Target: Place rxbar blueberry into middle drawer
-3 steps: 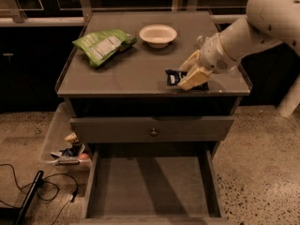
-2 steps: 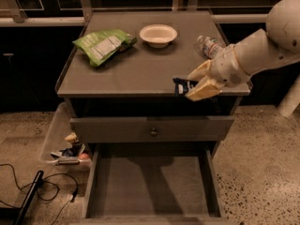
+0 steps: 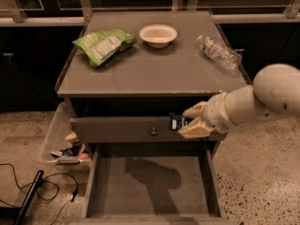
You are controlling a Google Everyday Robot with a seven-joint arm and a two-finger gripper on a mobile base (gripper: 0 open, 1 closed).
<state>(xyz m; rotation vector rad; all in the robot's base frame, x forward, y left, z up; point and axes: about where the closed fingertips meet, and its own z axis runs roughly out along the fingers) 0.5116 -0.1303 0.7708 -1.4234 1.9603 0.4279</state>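
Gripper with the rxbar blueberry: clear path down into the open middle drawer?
Probably yes. The gripper, shut on the rxbar blueberry, hangs above the middle drawer, which is pulled open with a bare floor; nothing lies between them.

Cream gripper (image 3: 188, 121) over grey drawer (image 3: 193, 191), navy bar (image 3: 175, 122)

Gripper (image 3: 188, 121) above middle drawer (image 3: 187, 193) half-hides rxbar blueberry (image 3: 175, 122).

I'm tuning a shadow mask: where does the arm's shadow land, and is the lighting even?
Camera view: the two-finger gripper, shut on the small navy-wrapped snack bar, casts a dark shadow on the bare floor of the open grey wooden drawer, below-left of it; light is uneven, with the grey tabletop lit and the background dark.
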